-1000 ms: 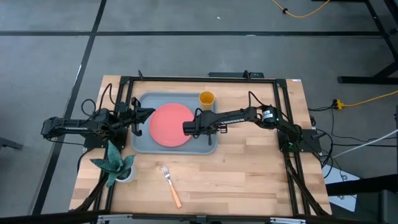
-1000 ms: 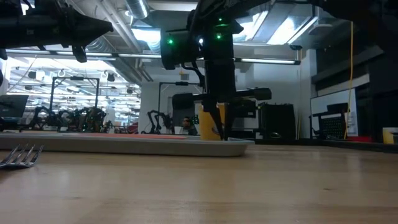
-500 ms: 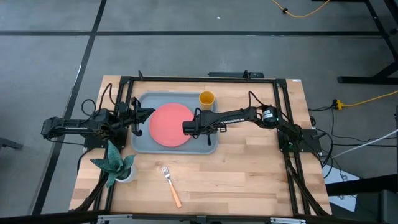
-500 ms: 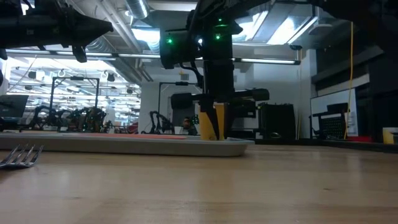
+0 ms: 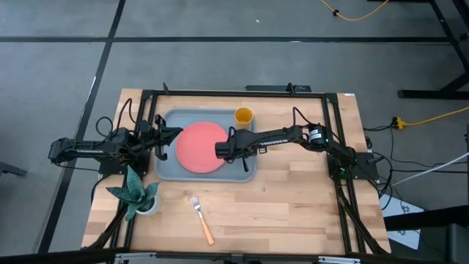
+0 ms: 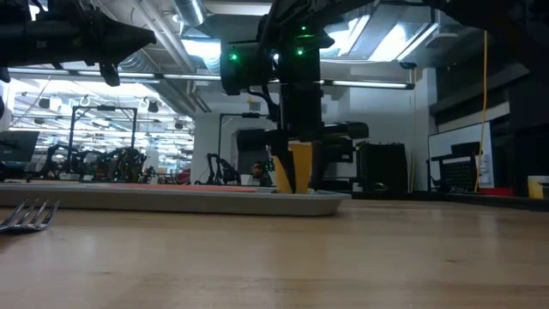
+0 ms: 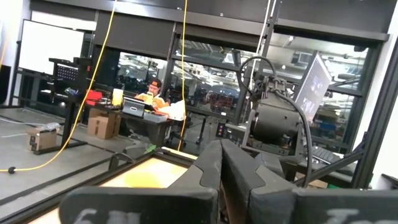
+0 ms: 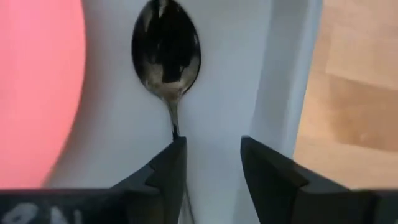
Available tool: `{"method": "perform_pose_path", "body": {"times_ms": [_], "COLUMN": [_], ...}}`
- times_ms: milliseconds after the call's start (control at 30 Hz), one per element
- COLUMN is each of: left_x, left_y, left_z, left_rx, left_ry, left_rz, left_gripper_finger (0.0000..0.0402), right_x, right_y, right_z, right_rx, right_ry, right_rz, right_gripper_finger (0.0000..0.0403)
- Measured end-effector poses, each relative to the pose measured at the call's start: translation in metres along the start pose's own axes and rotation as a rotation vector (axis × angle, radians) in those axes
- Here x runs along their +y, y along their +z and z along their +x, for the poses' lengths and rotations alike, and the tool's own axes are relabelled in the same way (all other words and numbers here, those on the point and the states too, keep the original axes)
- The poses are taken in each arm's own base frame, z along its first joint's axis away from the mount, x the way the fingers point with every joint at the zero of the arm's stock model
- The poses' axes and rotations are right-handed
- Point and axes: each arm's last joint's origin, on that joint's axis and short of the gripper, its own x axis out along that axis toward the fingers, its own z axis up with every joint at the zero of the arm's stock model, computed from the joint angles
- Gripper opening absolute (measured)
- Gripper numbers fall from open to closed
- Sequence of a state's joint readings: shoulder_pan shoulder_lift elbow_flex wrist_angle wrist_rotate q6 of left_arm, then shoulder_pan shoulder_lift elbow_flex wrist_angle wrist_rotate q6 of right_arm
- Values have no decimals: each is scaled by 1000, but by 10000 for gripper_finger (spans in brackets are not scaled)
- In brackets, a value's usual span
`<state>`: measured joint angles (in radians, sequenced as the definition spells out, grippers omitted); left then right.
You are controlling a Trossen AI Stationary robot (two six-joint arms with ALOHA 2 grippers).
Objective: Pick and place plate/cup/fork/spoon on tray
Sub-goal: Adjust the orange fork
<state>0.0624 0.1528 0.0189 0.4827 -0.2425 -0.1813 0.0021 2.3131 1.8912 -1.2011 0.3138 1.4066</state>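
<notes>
Overhead, the right gripper (image 5: 220,150) reaches over the grey-blue tray (image 5: 167,170), low above its floor at the right edge of the coral plate (image 5: 201,146). In the right wrist view its two dark fingers (image 8: 166,169) stand parted, gripping nothing. The dark spoon (image 8: 166,59) lies flat on the tray floor between the plate (image 8: 34,87) and the tray rim (image 8: 283,93); its bowl is ahead of the fingers, its thin handle runs back along the inner edge of one finger, and contact there cannot be told. The yellow-orange cup (image 5: 243,116) stands in the tray's far right corner, apart from the gripper. The fork (image 5: 201,219) lies on the bare wooden table (image 5: 308,213), well apart from the tray. The left gripper (image 5: 173,133) waits at the tray's left edge, fingers (image 7: 208,171) pressed together, beside a potted plant (image 5: 135,192).
</notes>
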Motion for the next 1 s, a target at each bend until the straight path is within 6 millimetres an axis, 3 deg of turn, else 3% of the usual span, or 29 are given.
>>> {"method": "perform_pose_path", "body": {"times_ms": [167,433,567,700,800,1000], "left_x": [0,0,0,0,0,0], "left_y": [0,0,0,0,0,0], "left_z": [0,0,0,0,0,0], "left_rx": [0,0,0,0,0,0], "left_ry": [0,0,0,0,0,0], "left_rz": [0,0,0,0,0,0], "left_gripper_finger": [0,0,0,0,0,0], "right_x": [3,12,21,32,38,64], "right_y": [-11,-41,-62,-72,-78,-104], "right_z": [-4,-21,-35,-55,-67,-94], "right_rx": [5,172,138,82,37,-204], "right_ry": [26,167,243,340,409,720], "right_rz": [-260,-536,-537,-294,-350,-459], "right_gripper_finger": [156,156,156,156,156,156]}}
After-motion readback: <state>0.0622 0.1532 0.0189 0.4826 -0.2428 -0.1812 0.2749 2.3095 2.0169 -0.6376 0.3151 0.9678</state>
